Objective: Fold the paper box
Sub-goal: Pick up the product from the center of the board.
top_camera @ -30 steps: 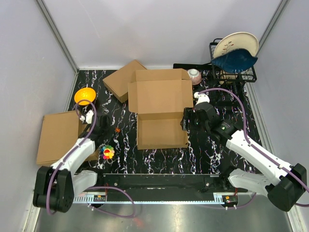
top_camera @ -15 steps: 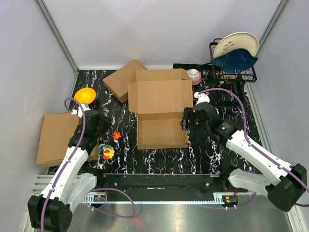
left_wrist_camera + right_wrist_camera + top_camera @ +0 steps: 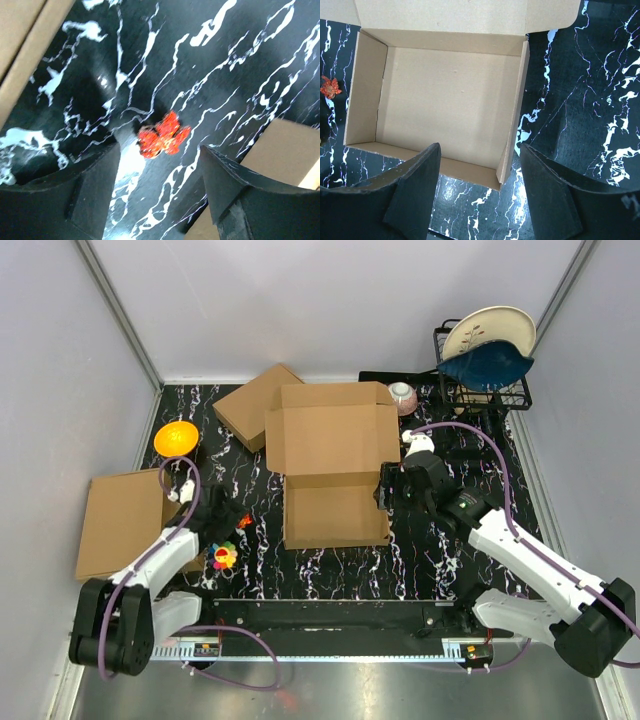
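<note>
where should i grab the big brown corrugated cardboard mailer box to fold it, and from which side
Probably take the brown corrugated cardboard mailer box by its upright right side wall, coming straight down from above, one finger inside and one outside. That wall is thin, stands free with a bare top edge, and the open right pincer hovers over it.

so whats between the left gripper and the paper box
A small red ornament lies just ahead of the left gripper, then bare tabletop up to the paper box; the top view shows it.
</note>
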Robot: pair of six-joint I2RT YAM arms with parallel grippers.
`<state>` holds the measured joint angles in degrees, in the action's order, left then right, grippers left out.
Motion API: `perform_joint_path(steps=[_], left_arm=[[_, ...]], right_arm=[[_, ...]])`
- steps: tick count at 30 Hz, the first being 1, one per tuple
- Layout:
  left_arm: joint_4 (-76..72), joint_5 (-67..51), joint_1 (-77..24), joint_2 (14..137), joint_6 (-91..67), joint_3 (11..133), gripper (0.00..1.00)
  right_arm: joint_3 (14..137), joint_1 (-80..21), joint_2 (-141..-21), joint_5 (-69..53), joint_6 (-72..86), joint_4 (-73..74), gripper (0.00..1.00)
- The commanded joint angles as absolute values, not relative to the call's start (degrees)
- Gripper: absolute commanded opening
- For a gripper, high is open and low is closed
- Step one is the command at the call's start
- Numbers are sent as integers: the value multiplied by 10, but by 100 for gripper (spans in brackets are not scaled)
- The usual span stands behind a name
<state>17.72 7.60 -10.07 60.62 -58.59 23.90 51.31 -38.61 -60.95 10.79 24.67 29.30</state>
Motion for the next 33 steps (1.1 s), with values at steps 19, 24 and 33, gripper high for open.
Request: perform_joint_path(steps=[19, 24, 33], left_arm=[[341, 146, -107, 856, -597, 407, 66], [350, 135, -113, 860, -583, 399, 63], [355, 125, -135, 846, -556, 383, 48]], right_arm=[[521, -386, -614, 106, 237, 250, 71], [522, -386, -616, 102, 236, 245, 71], [515, -386, -609, 101, 238, 238, 71]])
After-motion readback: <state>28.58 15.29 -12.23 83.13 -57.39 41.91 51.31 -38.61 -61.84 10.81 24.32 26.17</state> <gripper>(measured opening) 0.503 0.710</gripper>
